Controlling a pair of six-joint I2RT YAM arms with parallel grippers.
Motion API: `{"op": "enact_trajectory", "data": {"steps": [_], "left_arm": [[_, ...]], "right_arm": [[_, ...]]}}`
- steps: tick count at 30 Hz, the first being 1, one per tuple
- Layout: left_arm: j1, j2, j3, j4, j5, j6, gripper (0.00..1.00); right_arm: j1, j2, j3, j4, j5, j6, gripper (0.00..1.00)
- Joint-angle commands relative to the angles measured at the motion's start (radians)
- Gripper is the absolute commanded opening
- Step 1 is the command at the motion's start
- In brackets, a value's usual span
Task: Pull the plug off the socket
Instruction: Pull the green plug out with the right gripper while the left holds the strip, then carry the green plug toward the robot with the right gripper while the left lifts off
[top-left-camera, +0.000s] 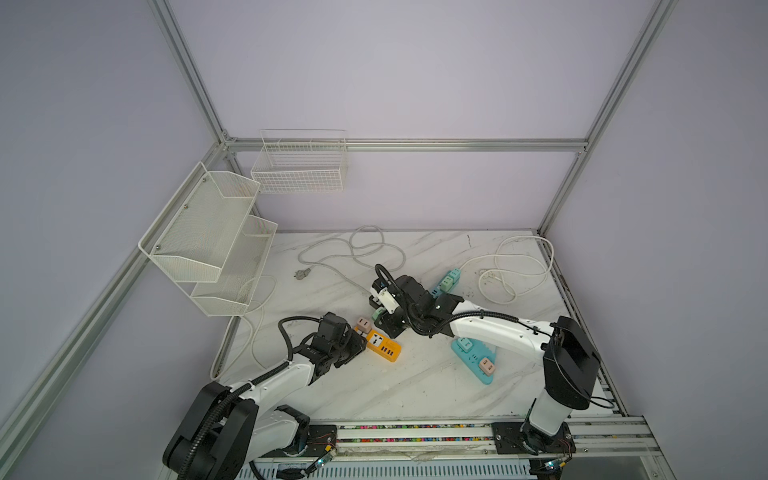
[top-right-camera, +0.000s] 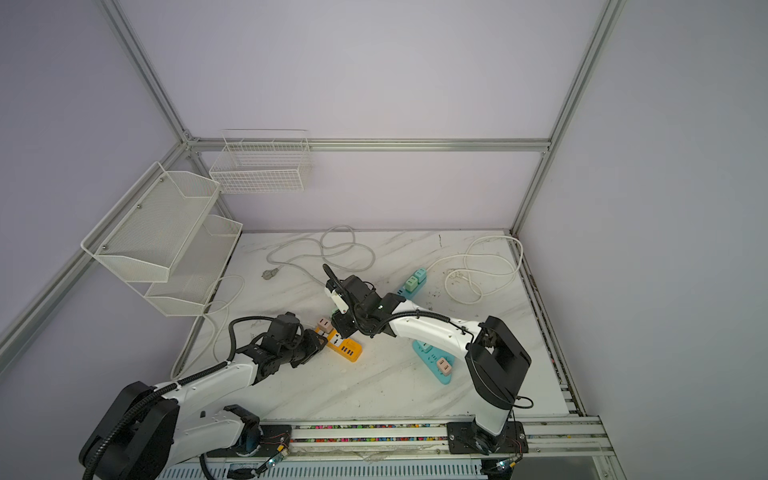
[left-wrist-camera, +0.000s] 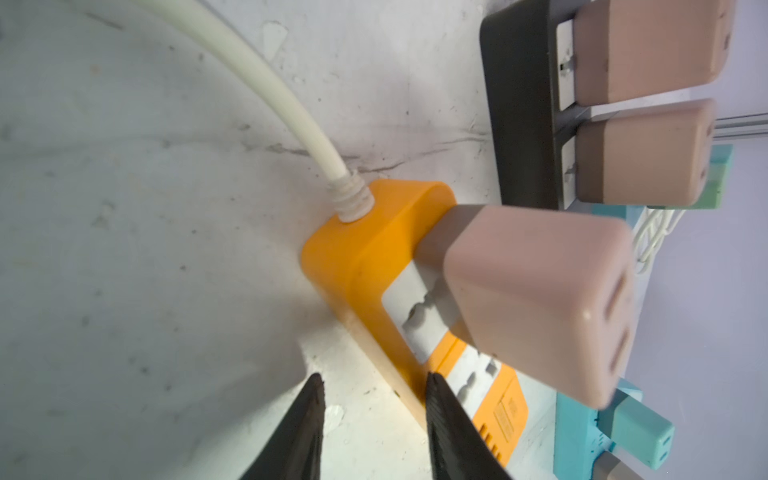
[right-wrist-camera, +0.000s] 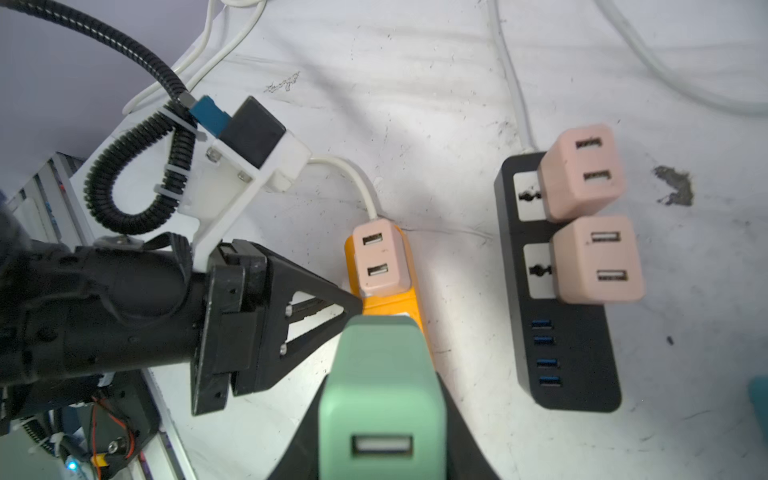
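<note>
Gripping one green plug, right end effector faces three pink plugs.

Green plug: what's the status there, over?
Right gripper shut on green plug, plug out of orange strip. Left gripper open, tips at strip's edge. Pink plug seated in strip; nothing blocking.

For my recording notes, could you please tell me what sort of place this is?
Probably a robot lab cell: an aluminium frame encloses a table, where a left arm and a right arm work over an orange strip.
</note>
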Motion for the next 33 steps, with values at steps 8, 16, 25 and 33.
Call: {"op": "enact_trajectory", "data": {"steps": [8,16,25,33], "left_arm": [[0.000,-0.170,0.128,-0.197,-0.046,0.067,0.44],[0.001,-0.323,0.145,-0.315,-0.078,0.124,0.47],[0.003,-0.465,0.129,-0.426,-0.099,0.133,0.51],[0.004,-0.498,0.121,-0.464,-0.105,0.132,0.53]], "right_arm": [[0.022,-0.160,-0.238,0.276,-0.035,0.400,0.14],[0.086,-0.166,-0.364,0.410,0.020,0.566,0.14],[0.193,-0.120,-0.465,0.585,0.111,0.699,0.14],[0.244,-0.037,-0.494,0.699,0.133,0.758,0.14]]}}
